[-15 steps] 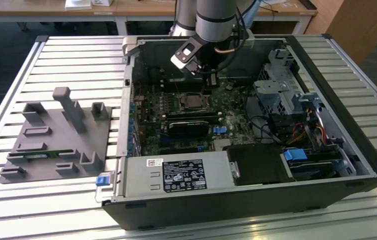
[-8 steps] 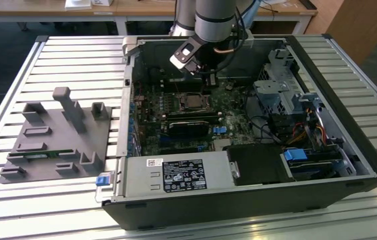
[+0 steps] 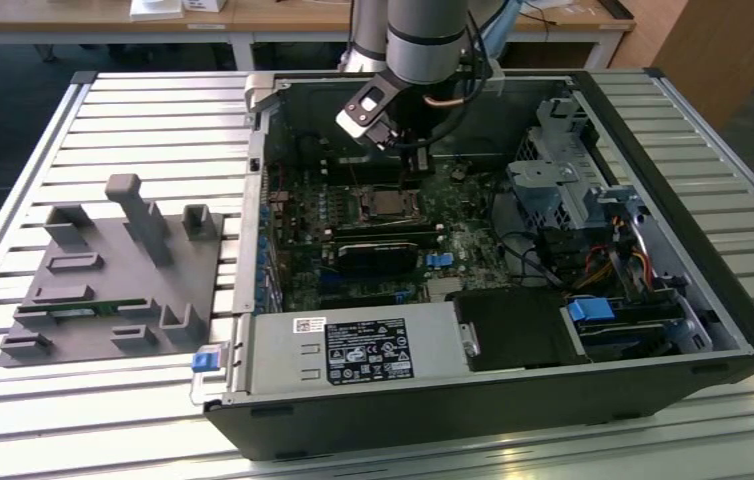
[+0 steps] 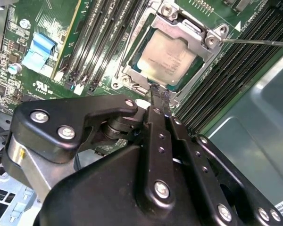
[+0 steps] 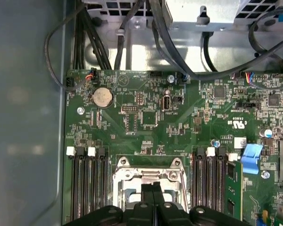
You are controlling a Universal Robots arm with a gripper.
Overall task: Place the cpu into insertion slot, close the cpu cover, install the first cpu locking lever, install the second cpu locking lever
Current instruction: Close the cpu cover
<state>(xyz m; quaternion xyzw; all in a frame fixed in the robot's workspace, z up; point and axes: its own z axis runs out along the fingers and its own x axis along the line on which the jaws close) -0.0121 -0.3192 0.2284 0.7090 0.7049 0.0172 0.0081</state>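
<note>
The cpu (image 4: 167, 59), a dull silver square, lies in the insertion slot (image 3: 384, 205) on the green motherboard inside the open computer case. The cpu cover (image 4: 200, 33), a silver metal frame, lies down around the chip, whose top shows through its window. A thin metal locking lever (image 4: 257, 42) sticks out sideways from one corner of the socket. A second thin lever (image 4: 132, 30) runs along the memory slots. My gripper (image 4: 159, 92) hangs just above the socket's edge, its two black fingers pressed together with nothing between them. In the first wrist view my gripper (image 5: 152, 188) sits over the cover (image 5: 120, 176).
Long black memory slots (image 4: 101, 42) flank the socket on both sides. Cables (image 5: 99, 42) and a drive cage (image 3: 557, 175) crowd the case's right side. A power supply (image 3: 350, 350) fills the near corner. A grey fixture block (image 3: 117, 270) stands on the slatted table at the exterior view's left.
</note>
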